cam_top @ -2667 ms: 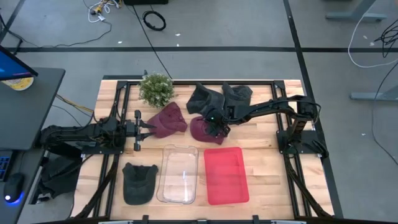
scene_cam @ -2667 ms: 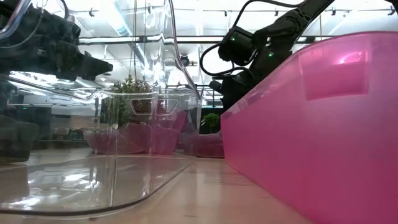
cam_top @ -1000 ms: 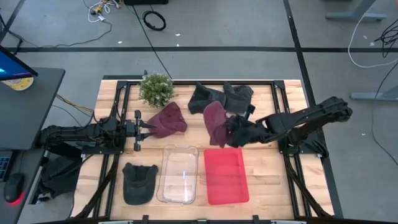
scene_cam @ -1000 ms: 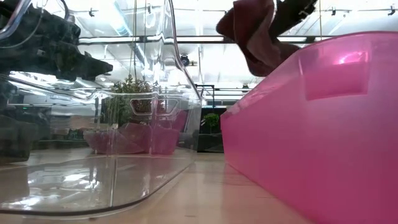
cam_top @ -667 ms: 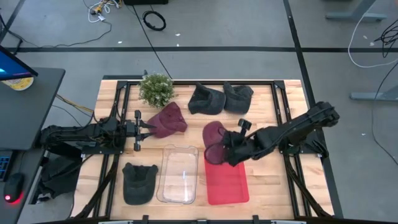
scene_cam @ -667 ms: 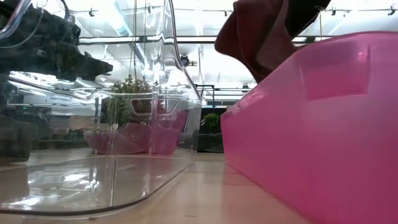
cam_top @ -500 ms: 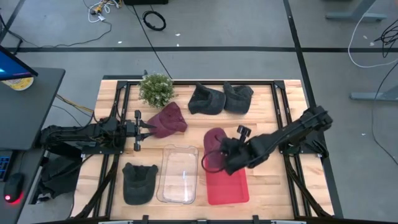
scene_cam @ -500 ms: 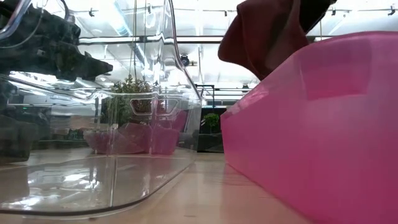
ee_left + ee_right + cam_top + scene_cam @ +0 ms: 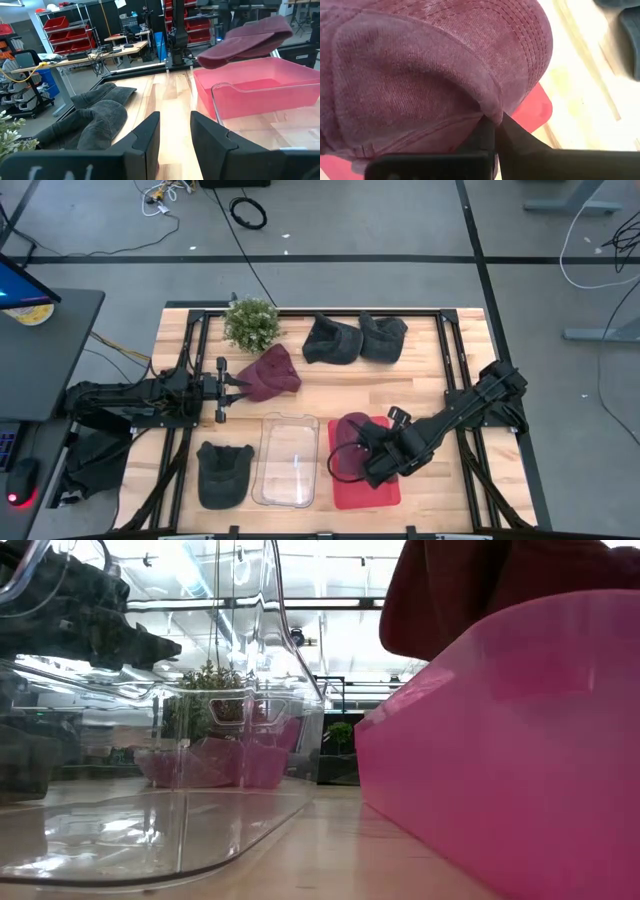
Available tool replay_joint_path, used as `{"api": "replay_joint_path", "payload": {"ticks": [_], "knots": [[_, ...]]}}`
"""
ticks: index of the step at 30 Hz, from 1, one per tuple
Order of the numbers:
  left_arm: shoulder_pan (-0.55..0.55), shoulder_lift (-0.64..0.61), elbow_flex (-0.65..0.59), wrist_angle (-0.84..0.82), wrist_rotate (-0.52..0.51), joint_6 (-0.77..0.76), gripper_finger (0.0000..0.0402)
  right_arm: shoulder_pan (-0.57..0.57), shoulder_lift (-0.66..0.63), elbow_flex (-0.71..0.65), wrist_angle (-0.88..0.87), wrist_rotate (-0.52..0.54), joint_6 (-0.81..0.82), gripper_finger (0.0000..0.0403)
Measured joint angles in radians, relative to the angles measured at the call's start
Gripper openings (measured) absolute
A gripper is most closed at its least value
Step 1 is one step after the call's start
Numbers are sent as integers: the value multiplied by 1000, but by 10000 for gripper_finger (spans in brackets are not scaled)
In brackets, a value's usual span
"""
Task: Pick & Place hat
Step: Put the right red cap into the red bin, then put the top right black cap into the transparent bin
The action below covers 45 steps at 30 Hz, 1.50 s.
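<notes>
the right gripper (image 9: pixel 362 448) holds the maroon hat (image 9: pixel 349 438) in clenched jaws over the red tray (image 9: pixel 385 485); beside the other maroon hat, the left gripper (image 9: pixel 243 385) has released jaws.

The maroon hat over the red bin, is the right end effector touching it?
Touching. In the right wrist view the right end effector has its dark fingers pinched shut on the edge of the maroon hat, above the red bin.
</notes>
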State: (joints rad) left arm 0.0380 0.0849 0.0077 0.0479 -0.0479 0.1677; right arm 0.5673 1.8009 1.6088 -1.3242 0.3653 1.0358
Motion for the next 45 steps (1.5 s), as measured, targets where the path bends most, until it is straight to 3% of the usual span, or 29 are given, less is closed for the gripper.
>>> {"api": "replay_joint_path", "payload": {"ticks": [10, 31, 45], "knots": [[0, 0, 0, 0, 0, 0, 115, -3, 29, 0, 13, -19, 4, 4], [0, 0, 0, 0, 0, 0, 115, -3, 29, 0, 43, -18, -2, 85], [0, 0, 0, 0, 0, 0, 115, -36, 28, 0, 38, 13, -82, 91]]}}
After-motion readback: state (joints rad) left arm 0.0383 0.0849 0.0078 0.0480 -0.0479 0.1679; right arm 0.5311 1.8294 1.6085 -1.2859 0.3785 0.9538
